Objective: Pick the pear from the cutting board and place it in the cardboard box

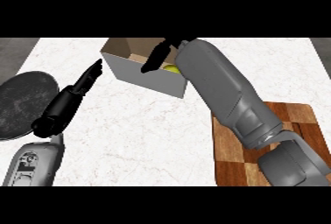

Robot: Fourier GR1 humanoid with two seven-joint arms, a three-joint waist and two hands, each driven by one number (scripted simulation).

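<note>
The cardboard box [145, 74] stands open-topped at the back middle of the counter. The yellow-green pear [171, 68] shows inside it, against the right wall, mostly covered by my right arm. My right hand [158, 54] hangs over the box's opening with its fingers stretched down and to the left; they are not curled round the pear. The wooden cutting board [233, 144] lies at the right with nothing visible on it, partly under my right forearm. My left hand [81, 85] rests open left of the box, fingers pointing towards it.
A dark round plate [22, 105] lies at the counter's left edge, just beside my left forearm. White marble counter [149, 131] spreads between the plate and the board.
</note>
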